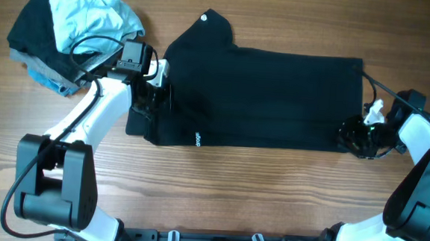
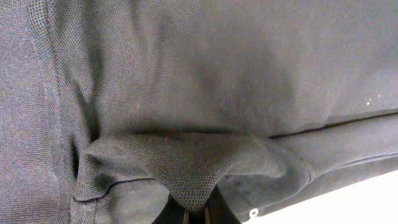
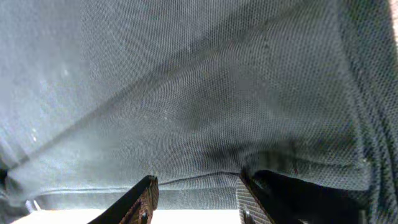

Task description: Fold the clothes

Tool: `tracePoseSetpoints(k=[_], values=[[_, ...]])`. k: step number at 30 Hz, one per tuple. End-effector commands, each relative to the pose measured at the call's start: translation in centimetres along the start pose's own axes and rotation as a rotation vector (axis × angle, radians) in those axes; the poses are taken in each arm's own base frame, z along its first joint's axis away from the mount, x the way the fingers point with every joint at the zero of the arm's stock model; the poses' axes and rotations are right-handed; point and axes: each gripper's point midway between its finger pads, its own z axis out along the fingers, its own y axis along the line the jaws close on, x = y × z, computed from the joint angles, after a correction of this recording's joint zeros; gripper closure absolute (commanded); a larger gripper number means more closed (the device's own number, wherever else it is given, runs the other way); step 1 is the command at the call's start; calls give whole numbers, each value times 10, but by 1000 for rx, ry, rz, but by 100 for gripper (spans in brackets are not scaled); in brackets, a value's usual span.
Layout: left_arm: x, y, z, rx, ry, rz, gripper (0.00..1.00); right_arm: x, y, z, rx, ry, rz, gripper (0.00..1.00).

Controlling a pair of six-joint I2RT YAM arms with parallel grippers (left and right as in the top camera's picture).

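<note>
Found black shirt spread flat across middle of wooden table, long axis running left to right, sleeve toward far left corner; noted small white mark near its lower edge, too small to read. Recorded pile of clothes at far left of table, light blue garment on top of dark ones, lying just beside the shirt, contact not determinable.

Located left gripper at shirt's left end, lowered onto the cloth; seen from left wrist view as pressed together on a bunched fold of the knit, cloth drawn into a point between the fingers and creased outward from there.

Located right gripper at shirt's lower right corner; seen from right wrist view with fingers spread apart, hem running across the gap above them, cloth filling most of that view; no pinch evident there, and contact between fingers and cloth not determinable.

Observed pale table surface below the hem in both wrist views.
</note>
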Motion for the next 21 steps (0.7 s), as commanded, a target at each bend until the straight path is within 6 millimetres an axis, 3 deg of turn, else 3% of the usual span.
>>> tracePoseSetpoints(k=[1,5,7,8,11,12,13,21], values=[[-7,-7,-9,23,-29,0,96,-2,0,0,13,-12,16,50],[-7,-7,-9,23,-29,0,96,0,-12,13,44,22,64,42],[-6,-7,-9,23,-28,0,96,2,-14,18,46,41,65,53],[-6,-7,-9,23,-28,-1,96,1,-14,17,46,36,62,66],[-6,-7,-9,23,-28,0,96,1,-14,17,45,36,62,71],[-6,-7,-9,23,-28,-1,96,1,-14,17,45,35,61,78],[-6,-7,-9,23,-28,-1,96,1,-14,17,45,35,61,94],[-6,-7,-9,23,-28,-1,96,2,-26,2,150,64,25,96]])
